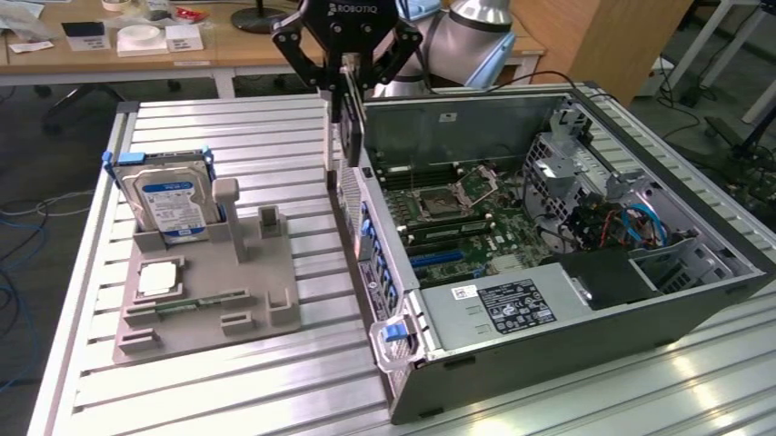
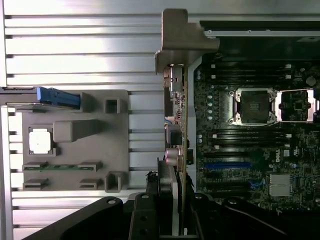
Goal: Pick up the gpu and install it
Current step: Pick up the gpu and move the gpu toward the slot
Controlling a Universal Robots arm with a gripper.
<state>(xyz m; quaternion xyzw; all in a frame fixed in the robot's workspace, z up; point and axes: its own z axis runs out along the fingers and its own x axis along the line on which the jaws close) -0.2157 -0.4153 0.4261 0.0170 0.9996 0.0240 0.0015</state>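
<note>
A ribbed aluminium table (image 1: pixel 243 127) fills most of the exterior view. Behind it, in the upper left of the frame, a wooden desk (image 1: pixel 73 59) carries small boxes and papers. Dark floor with loose blue cables (image 1: pixel 18 218) shows at the exterior view's left edge.

A holder and a computer case stand on the table. In the left half of the frame is a grey fixture tray (image 1: pixel 273 272). A silver hard drive (image 1: pixel 170 204) with a blue-white label stands upright at its far end, a square processor chip (image 1: pixel 158 280) lies below that, and 1 narrow green memory stick (image 1: pixel 164 311) lies nearer the front. In the right half is an open computer case (image 1: pixel 679 313), holding a motherboard (image 1: pixel 473 218) with a bare processor socket (image 1: pixel 442 200) and a power supply (image 1: pixel 510 304) at its near end.

At top centre the gripper (image 1: pixel 348 84) is clamped on the gpu (image 1: pixel 351 123), which hangs upright and edge-on in the air just above the case wall nearest the tray. In the wrist view the gripper (image 2: pixel 175 200) pinches the gpu (image 2: pixel 182 125) between tray and motherboard.
</note>
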